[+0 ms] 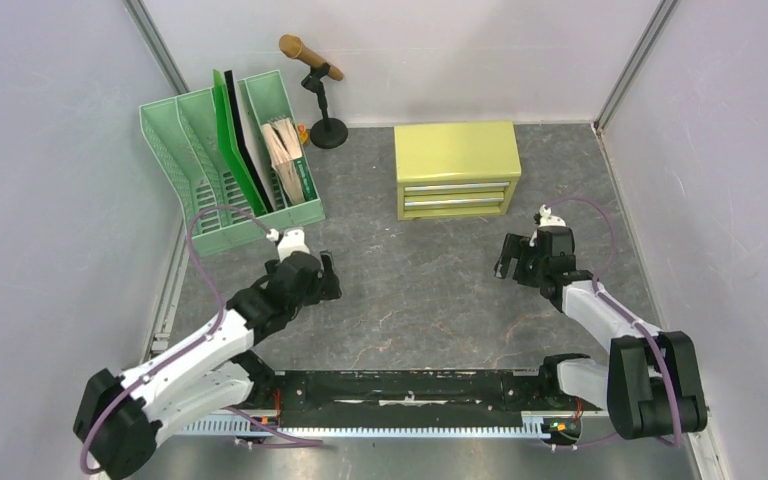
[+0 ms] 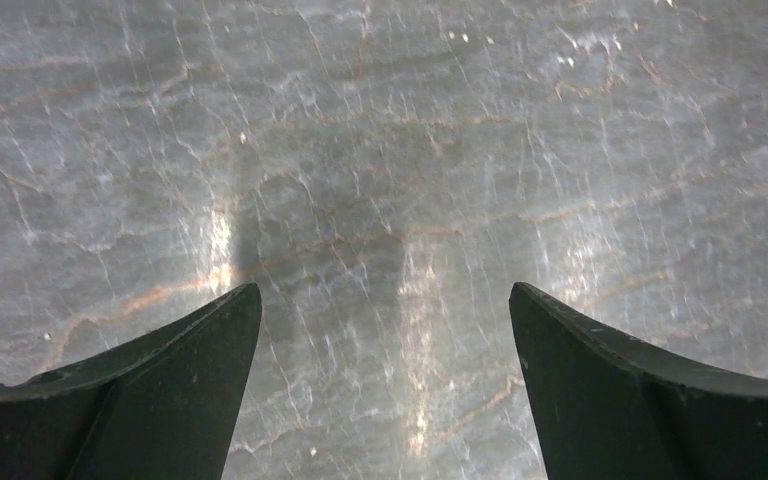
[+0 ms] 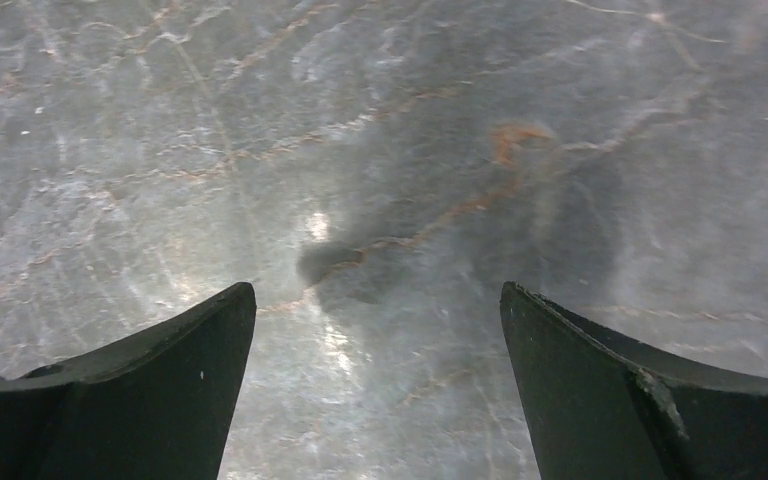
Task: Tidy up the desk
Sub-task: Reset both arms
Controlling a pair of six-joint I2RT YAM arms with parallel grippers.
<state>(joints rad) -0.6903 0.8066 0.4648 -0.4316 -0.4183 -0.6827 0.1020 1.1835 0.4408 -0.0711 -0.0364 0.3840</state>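
Pale walls [image 1: 50, 120] enclose my dark grey, veined stone-pattern counter [image 1: 415, 300].
My left jaws and right jaws hang released, spread wide, only counter showing between their tips.

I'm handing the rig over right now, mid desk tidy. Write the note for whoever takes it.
Left gripper: open, empty, over bare desk.
Right gripper: open, empty, in front of the cabinet.
Done: folders stand in the green rack; cabinet drawers shut; microphone upright at the back.
To do: probably only a small orange thing by the microphone base; I cannot tell what it is.
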